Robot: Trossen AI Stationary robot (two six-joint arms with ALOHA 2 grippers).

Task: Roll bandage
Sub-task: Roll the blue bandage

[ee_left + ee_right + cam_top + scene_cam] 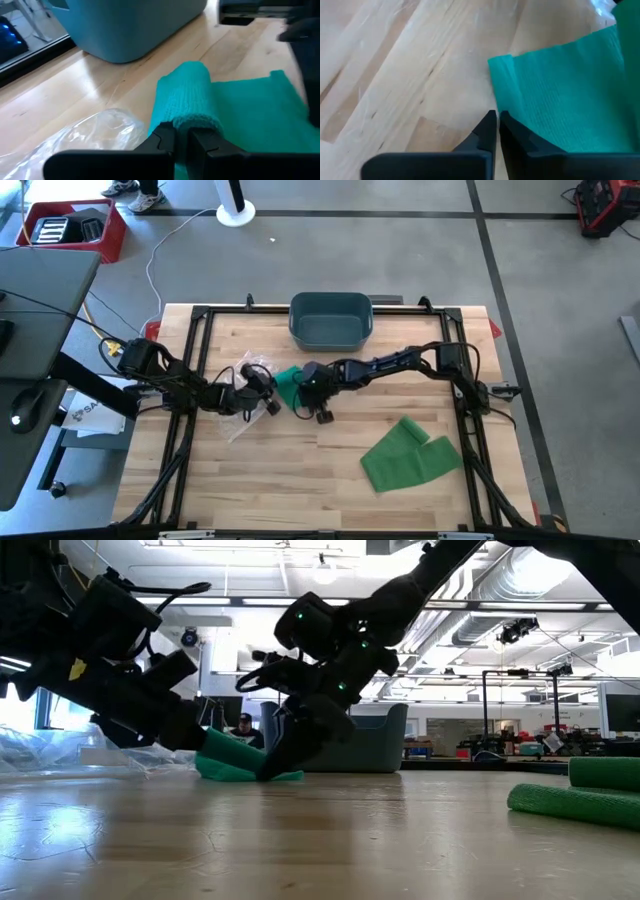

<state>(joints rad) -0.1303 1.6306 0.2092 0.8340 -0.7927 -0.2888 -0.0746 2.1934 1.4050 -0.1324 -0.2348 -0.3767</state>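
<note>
Wooden table carries a teal bin at its far edge, crinkled clear plastic on the left and a loose green bandage at right. Mid-table, the left pincer is clamped on the rolled end of a second green bandage. The right pincer, fingers closed and empty, presses at that bandage's flat tail.

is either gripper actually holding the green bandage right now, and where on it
The left gripper is shut on the bandage, pinching the end of its rolled part. The right gripper is shut at the flat edge, holding nothing.
</note>
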